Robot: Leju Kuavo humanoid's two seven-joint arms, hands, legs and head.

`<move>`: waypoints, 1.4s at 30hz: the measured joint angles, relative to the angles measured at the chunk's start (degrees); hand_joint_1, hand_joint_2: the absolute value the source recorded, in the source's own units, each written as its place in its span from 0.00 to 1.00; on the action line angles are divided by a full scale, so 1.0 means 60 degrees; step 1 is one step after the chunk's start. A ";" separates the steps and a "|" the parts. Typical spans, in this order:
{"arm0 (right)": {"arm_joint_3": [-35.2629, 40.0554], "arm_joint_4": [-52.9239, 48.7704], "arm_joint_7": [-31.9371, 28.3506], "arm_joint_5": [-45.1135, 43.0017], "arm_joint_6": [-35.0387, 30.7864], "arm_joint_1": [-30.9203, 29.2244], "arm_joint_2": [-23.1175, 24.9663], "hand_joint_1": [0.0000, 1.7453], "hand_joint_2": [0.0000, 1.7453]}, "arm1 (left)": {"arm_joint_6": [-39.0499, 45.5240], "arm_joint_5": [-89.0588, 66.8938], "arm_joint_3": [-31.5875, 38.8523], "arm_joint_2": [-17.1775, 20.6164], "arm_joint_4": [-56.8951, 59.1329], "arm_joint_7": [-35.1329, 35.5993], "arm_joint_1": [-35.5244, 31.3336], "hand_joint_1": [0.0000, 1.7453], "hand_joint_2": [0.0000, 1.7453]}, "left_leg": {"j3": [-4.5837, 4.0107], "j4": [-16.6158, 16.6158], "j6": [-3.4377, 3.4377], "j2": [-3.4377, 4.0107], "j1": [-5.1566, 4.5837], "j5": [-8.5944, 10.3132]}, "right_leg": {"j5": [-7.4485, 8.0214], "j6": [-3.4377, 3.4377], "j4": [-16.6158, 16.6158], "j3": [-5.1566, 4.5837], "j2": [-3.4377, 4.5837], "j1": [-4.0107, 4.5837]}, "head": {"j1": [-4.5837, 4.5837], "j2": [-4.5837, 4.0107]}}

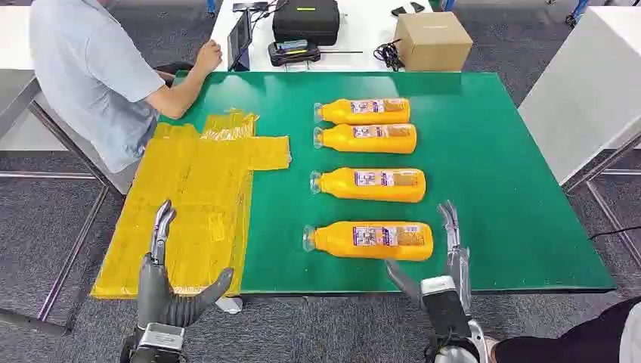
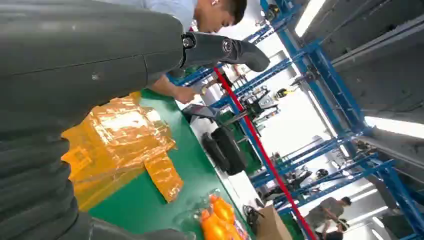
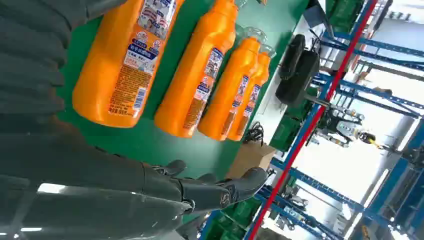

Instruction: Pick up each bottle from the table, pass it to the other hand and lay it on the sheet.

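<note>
On the green surface [image 1: 484,189], four orange plastic bottles [image 1: 370,240] lie ranked beside the yellow plastic sheet [image 1: 193,197], evidently staged for transfer, both hands [image 1: 446,261] [image 1: 162,291] spread, holding nothing.

Glossy plastic bottles [image 1: 368,185], crinkly shiny film sheet [image 1: 189,197], matt green table [image 1: 514,189].

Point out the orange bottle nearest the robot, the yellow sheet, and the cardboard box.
Nearest orange bottle [image 1: 374,240], head view, on its label.
Yellow sheet [image 1: 189,197], head view, on its flat middle.
Cardboard box [image 1: 433,41], head view, on its top face.
</note>
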 measured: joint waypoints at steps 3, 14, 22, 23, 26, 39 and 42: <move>0.0000 0.0000 -0.0004 -0.0040 0.0051 0.0008 0.0011 0.00 1.00 | -0.0026 0.0018 0.0000 0.0000 -0.0029 -0.0014 0.0008 0.00 1.00 | 0.0000 0.0000 0.0000 0.0000 0.0000 0.0000 | 0.0000 0.0000 0.0000 0.0000 0.0000 0.0000 | 0.0000 0.0000; -0.0087 0.0029 0.0642 -0.0347 -0.0080 0.0005 0.0102 0.00 0.00 | 0.0042 0.0051 -0.0011 -0.0054 -0.0033 -0.0047 0.0009 0.00 1.00 | 0.0001 0.0000 0.0000 0.0000 0.0000 0.0000 | 0.0000 0.0000 0.0000 -0.0001 0.0000 0.0000 | 0.0004 0.0000; -0.0120 0.0346 0.1348 0.0438 -0.0357 -0.0224 0.0124 0.00 1.00 | -0.0033 0.0525 -0.0266 -0.0080 0.0193 -0.0014 -0.0133 0.00 1.00 | 0.0002 0.0000 0.0000 0.0000 0.0000 0.0001 | 0.0001 0.0000 0.0000 0.0000 0.0000 0.0000 | 0.0000 0.0000; -0.0051 0.0368 0.1337 0.0723 -0.0418 -0.0259 0.0109 0.00 1.00 | -0.0004 0.0535 -0.0346 -0.0080 0.0276 -0.0014 -0.0200 0.00 1.00 | 0.0002 0.0000 0.0000 0.0000 0.0000 0.0001 | 0.0001 0.0000 0.0000 0.0000 0.0000 0.0000 | 0.0004 0.0000; 0.0255 0.0401 0.1461 0.1903 -0.0882 -0.0370 -0.0051 0.00 1.00 | -0.0025 0.0648 -0.0649 -0.0080 0.0587 0.0026 -0.0422 0.00 1.00 | 0.0004 0.0000 0.0001 0.0000 -0.0001 0.0002 | 0.0002 0.0001 -0.0001 0.0001 0.0000 0.0000 | 0.0000 0.0000; 0.1512 0.1115 0.2725 0.5432 -0.1890 -0.1401 -0.1607 0.00 1.00 | 0.0113 0.1158 -0.2066 0.0164 0.2222 0.0346 -0.1282 0.00 1.00 | 0.0001 0.0003 0.0003 0.0001 -0.0009 0.0003 | 0.0004 0.0004 0.0000 0.0002 0.0000 -0.0004 | -0.0004 0.0000; 0.1705 0.1753 0.3020 0.5453 -0.1526 -0.1774 -0.1931 0.00 1.00 | 0.0102 0.1341 -0.2211 0.0193 0.2496 0.0390 -0.1415 0.00 1.00 | 0.0001 0.0003 0.0004 0.0002 -0.0009 0.0003 | 0.0004 0.0004 0.0000 0.0002 0.0001 -0.0005 | -0.0004 0.0000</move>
